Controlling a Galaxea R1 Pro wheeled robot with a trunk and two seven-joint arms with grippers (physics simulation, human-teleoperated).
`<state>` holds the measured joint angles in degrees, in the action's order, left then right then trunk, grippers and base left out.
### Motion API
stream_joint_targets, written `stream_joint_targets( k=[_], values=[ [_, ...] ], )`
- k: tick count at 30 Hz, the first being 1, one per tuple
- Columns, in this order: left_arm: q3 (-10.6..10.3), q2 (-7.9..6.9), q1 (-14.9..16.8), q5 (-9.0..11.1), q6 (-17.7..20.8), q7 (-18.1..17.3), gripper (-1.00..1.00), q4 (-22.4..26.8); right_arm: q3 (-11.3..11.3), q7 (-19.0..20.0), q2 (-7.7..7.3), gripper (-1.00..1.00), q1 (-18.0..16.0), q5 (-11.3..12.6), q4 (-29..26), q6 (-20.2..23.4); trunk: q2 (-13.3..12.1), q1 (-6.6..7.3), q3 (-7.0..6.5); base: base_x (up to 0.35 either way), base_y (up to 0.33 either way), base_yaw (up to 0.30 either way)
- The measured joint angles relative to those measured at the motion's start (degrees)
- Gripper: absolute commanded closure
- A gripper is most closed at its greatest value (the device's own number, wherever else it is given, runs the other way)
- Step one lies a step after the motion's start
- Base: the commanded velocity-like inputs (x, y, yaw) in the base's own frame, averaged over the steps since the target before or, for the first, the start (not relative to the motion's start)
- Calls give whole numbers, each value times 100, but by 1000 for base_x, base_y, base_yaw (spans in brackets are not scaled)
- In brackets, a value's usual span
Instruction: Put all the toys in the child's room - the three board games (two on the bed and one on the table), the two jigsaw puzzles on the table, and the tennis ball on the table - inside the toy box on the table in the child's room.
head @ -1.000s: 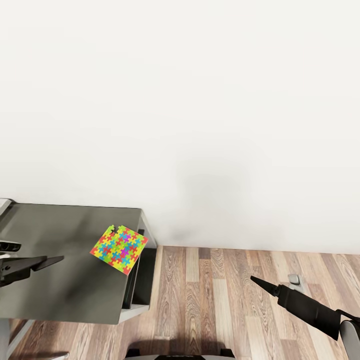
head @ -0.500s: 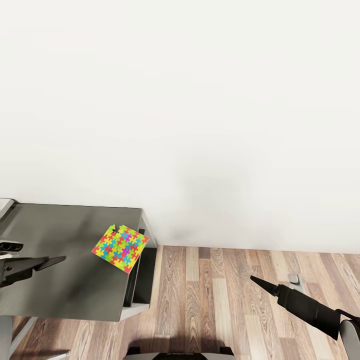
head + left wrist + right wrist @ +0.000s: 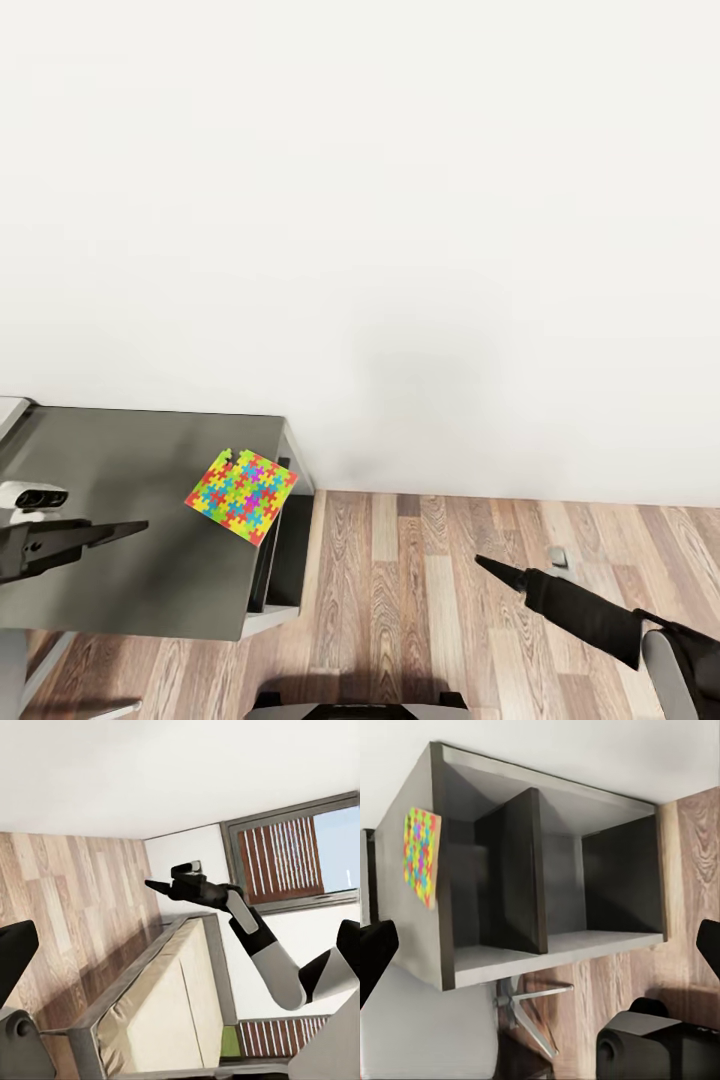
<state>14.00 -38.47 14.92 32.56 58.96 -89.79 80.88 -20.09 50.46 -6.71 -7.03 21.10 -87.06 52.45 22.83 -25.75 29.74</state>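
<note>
The left gripper (image 3: 120,529) hovers over the dark cabinet top (image 3: 130,500), empty; its fingers are wide open. The right gripper (image 3: 492,567) hangs over the wood floor (image 3: 420,600), and I cannot tell how its jaws stand. Just ahead of the left fingertips, the jigsaw puzzle (image 3: 242,496) lies flat at the cabinet's right edge, one corner overhanging. It is likely thin, light and stiff, hard to pinch flat. That overhanging corner looks the best hold.
</note>
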Motion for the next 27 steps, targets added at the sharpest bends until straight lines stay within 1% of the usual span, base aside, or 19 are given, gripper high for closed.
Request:
stream_joint_targets(
  k=[3, 4, 6, 9, 14, 15, 16, 19, 23, 27],
  values=[
    [-14, 2, 0, 3, 2, 0, -100, 11, 273, -372, 109, -100, -167, 10, 66, 5, 0, 0, 0, 0, 0, 0],
    [-19, 4, 1, 3, 2, 0, -100, 15, 422, -610, 173, -100, -301, 28, 141, 15, 0, -1, 0, 0, 0, 0],
    [-20, 6, 0, 4, 2, 0, -100, 18, 552, -831, 220, -100, -443, 36, 251, 23, 0, 0, 0, 0, 0, 0],
    [-23, 3, 0, 5, 2, 0, -100, 20, 678, -1031, 260, -100, -641, 47, 484, 20, 0, 0, 0, 0, 0, 0],
    [-28, 1, 0, 5, 2, 0, -100, 22, 769, -1169, 291, -100, -881, 33, 1007, -57, 0, 0, 0, 0, 0, 0],
    [-30, 1, 0, 5, 2, 0, -100, 22, 779, -1181, 298, -100, -920, 31, 1122, -115, 0, 0, 0, 0, 0, 0],
    [-32, 0, 0, 5, 2, 0, -100, 22, 797, -1197, 312, -100, -1004, 27, 1344, -266, 0, 0, 0, 0, 0, 0],
    [-38, 0, 0, 6, 2, 0, -100, 23, 832, -1195, 327, -100, -1147, 27, 1654, -499, 0, 0, 0, 0, 0, 0],
    [-45, 0, 0, 5, 4, 0, -100, 23, 925, -1193, 339, -100, -1292, 25, 1995, -684, 0, 0, 0, 0, 0, 0],
    [-40, -5, 0, 6, 4, 0, -100, 21, 1005, -1187, 340, -100, -1332, 38, 2091, -737, 0, 0, 0, 0, 0, 0]
  ],
)
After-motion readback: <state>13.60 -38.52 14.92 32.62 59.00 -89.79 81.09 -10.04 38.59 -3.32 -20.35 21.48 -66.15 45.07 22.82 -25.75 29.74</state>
